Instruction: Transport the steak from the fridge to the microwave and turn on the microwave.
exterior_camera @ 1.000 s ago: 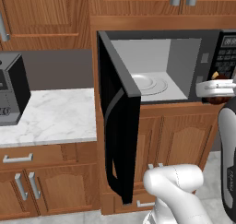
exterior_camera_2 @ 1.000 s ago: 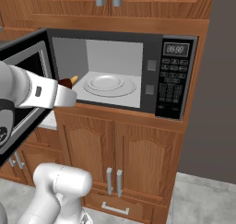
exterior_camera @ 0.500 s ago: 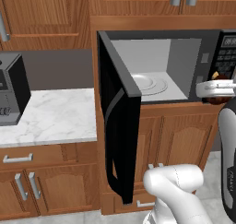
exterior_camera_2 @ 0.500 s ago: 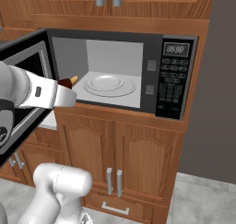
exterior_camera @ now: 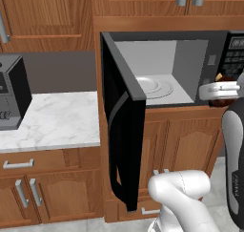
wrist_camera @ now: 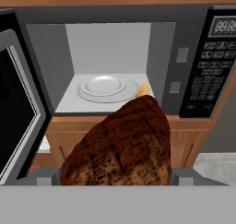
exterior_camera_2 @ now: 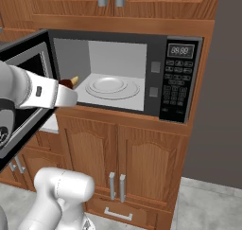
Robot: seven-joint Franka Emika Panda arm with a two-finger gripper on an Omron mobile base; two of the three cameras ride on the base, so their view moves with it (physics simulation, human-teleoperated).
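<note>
Steak (wrist_camera: 120, 144) is clamped in the gripper (wrist_camera: 115, 179), jaws spread wide around it, filling the lower half of the hand view. It hangs in front of the microwave (exterior_camera_2: 127, 77) opening, just outside the front lip, not yet over the white turntable plate (exterior_camera_2: 111, 86). In the right base view a bit of steak (exterior_camera_2: 67, 82) pokes out past the wrist at the left side of the opening. Microwave door (exterior_camera: 121, 131) is swung fully open to the left.

Little has moved over the last second: arm and steak have crept slightly left in the left base view, and the door sits the same in both base views. Looks like a slow approach before the push in. Transport is nearly done; placing on the plate, shutting the door and hitting the keypad (exterior_camera_2: 174, 89) remain.
</note>
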